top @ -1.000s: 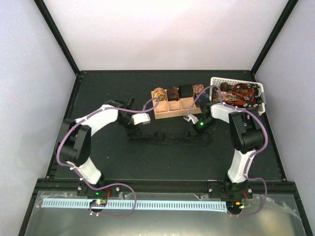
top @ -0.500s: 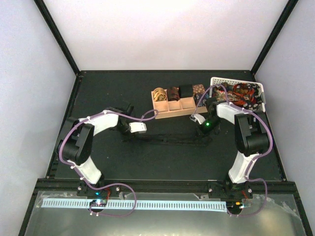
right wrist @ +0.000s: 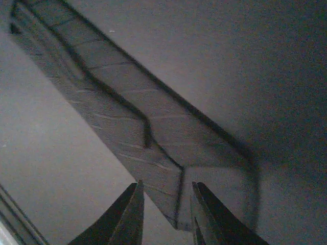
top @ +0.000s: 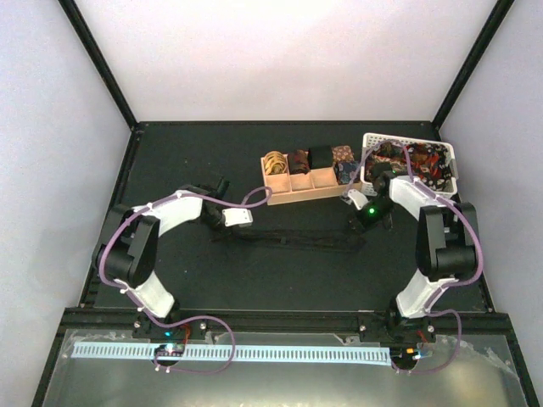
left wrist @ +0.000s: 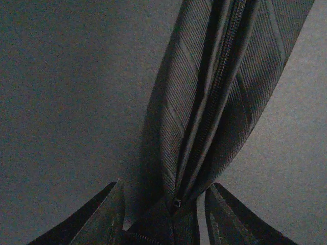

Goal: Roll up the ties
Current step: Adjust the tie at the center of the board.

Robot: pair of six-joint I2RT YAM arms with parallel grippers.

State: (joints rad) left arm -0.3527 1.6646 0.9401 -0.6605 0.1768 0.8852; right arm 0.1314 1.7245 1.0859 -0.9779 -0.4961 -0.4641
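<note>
A dark tie lies as a long straight strip across the middle of the black mat. My left gripper is at its left end. In the left wrist view the fingers stand apart around the tie, which bunches to a narrow point between them. My left gripper is open. My right gripper is at the tie's right end. In the right wrist view the tie's flat end lies on the mat with its tip between the parted fingers. My right gripper is open.
A tan wooden tray behind the tie holds several coiled ties, among them a gold one and a brown one. A white perforated basket at the back right holds several loose ties, close behind my right arm.
The tie still lies as a long strip between the grippers. My right gripper has moved right. My left gripper has moved nearer and slightly left.
</note>
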